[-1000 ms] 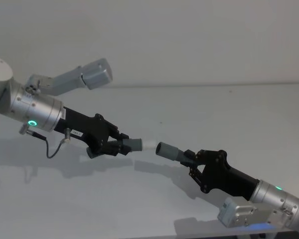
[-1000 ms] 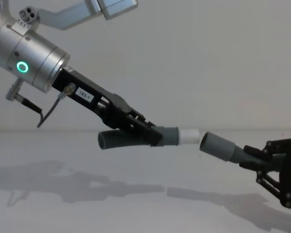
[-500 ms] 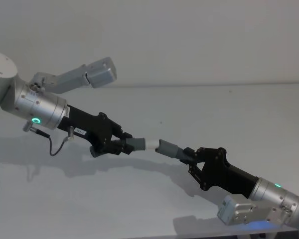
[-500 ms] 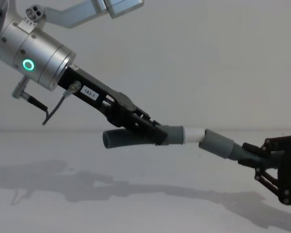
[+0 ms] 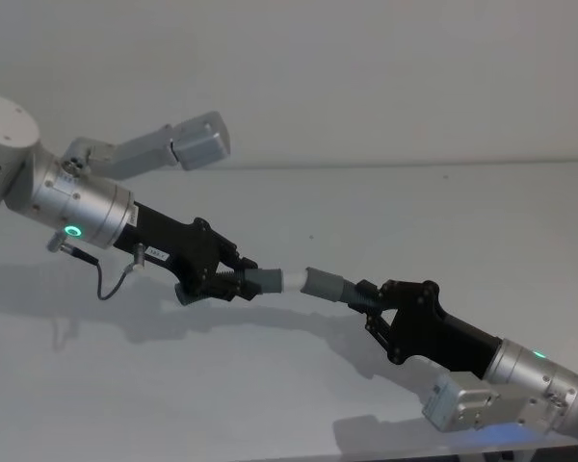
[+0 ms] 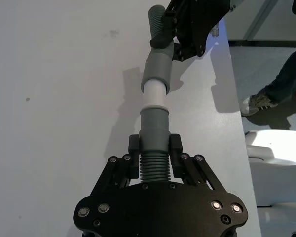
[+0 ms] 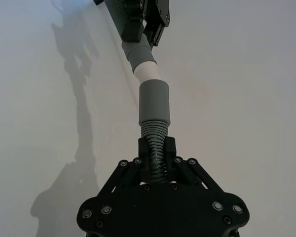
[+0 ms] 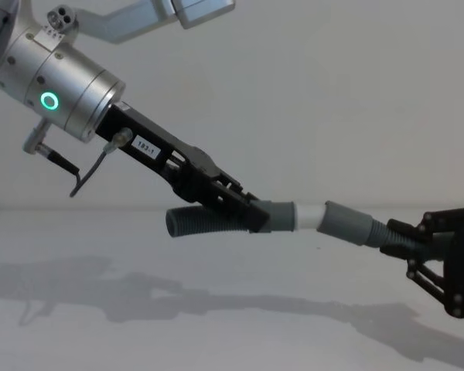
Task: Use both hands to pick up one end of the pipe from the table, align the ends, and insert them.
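Both pipe pieces are held in the air above the white table (image 5: 462,212). My left gripper (image 5: 233,281) (image 8: 246,213) (image 6: 154,146) is shut on the ribbed part of the piece with the grey collar (image 6: 154,122) and white tip (image 5: 291,279) (image 8: 309,216). From the right, my right gripper (image 5: 371,301) (image 7: 155,148) (image 8: 398,238) is shut on the ribs of the other piece, just behind its grey socket (image 5: 326,285) (image 8: 348,224) (image 7: 154,101). The two ends meet nearly in line. The white tip (image 6: 154,96) sits in the socket's mouth, with part of the white showing.
The table's edge (image 6: 237,123) runs close beside the joined ends in the left wrist view, with floor beyond it. A plain wall (image 5: 366,77) rises behind the table. The arms' shadows lie on the table under the pipe.
A second ago a gap separated the white tip and the socket. The left gripper moved toward the right one, and the tip now sits in the socket's mouth.
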`<state>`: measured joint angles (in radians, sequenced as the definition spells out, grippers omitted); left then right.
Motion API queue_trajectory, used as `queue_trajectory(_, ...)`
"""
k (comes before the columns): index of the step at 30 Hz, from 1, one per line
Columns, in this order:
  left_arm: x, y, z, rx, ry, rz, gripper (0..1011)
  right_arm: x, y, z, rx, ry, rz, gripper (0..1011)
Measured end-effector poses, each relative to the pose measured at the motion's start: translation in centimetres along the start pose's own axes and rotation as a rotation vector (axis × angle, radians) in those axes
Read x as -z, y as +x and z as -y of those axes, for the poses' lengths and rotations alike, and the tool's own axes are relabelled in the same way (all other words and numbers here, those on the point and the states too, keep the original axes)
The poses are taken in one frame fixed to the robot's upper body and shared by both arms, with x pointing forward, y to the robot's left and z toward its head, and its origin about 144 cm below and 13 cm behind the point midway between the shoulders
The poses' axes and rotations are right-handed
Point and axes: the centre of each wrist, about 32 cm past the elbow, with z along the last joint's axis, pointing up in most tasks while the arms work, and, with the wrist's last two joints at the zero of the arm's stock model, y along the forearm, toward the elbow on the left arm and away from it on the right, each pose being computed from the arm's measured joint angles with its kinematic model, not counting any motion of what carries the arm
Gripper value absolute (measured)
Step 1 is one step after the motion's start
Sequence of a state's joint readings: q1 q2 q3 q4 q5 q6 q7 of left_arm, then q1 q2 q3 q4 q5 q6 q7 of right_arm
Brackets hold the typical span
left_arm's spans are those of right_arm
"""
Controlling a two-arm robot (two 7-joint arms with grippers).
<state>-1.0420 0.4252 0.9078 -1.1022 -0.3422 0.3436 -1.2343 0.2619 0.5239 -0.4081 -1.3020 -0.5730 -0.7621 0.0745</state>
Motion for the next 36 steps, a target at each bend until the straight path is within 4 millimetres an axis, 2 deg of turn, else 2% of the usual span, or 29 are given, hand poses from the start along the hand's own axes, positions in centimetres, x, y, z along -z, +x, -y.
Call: queue_trajectory(36, -1.7, 0.8, 0.9, 0.035, 0.036, 0.037, 327, 0.5, 1.1, 0.0, -0.070, 0.074, 0.055, 158)
